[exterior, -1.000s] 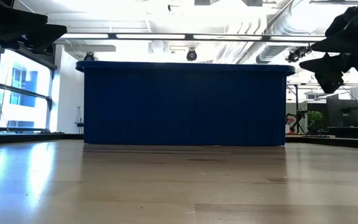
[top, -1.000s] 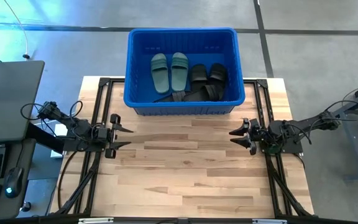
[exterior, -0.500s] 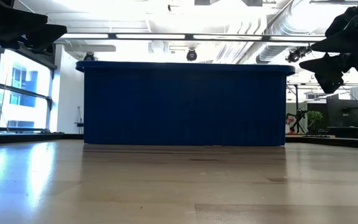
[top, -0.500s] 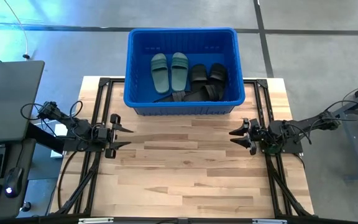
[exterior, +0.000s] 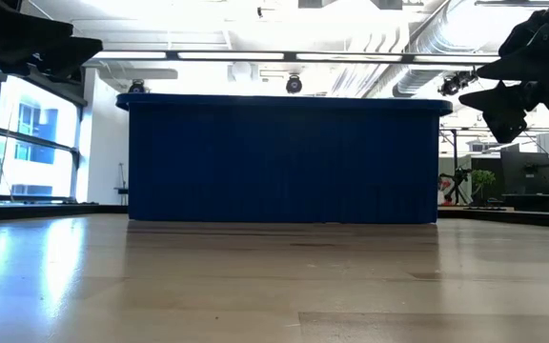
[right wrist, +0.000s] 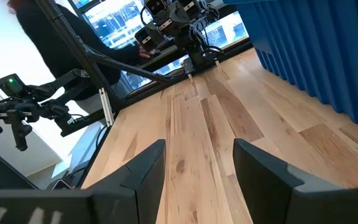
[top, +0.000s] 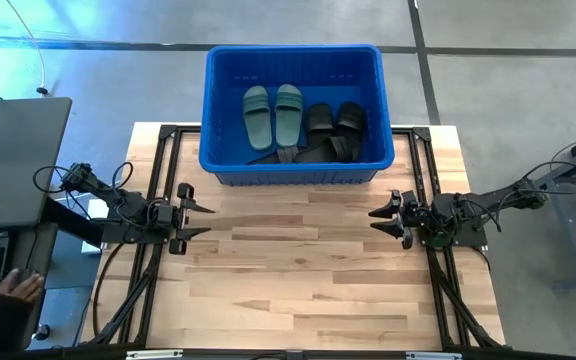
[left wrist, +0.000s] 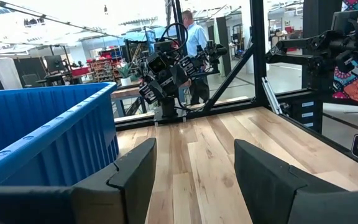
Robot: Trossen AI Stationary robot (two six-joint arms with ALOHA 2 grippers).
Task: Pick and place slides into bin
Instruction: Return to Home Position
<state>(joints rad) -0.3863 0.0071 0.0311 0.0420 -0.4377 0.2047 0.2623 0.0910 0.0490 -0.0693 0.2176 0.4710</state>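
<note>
The blue bin [top: 294,160] stands at the table's far edge. In it lie two sage green slides [top: 273,112] side by side and several black slides [top: 326,135] to their right, partly piled on one another. My left gripper [top: 204,218] is open and empty at the table's left side, pointing right. My right gripper [top: 376,220] is open and empty at the table's right side, pointing left. The bin's wall also shows in the low view [exterior: 282,160], the left wrist view [left wrist: 42,143] and the right wrist view [right wrist: 328,68].
Bare wooden tabletop [top: 298,270] lies between the two grippers and toward the near edge. Black frame rails [top: 158,170] run along the table's left and right sides. A person's hand [top: 13,290] shows at a desk left of the table. A person [left wrist: 194,43] stands beyond the table.
Both arms and the slides have kept still. A person's hand has come into the high view at the desk left of the table.
</note>
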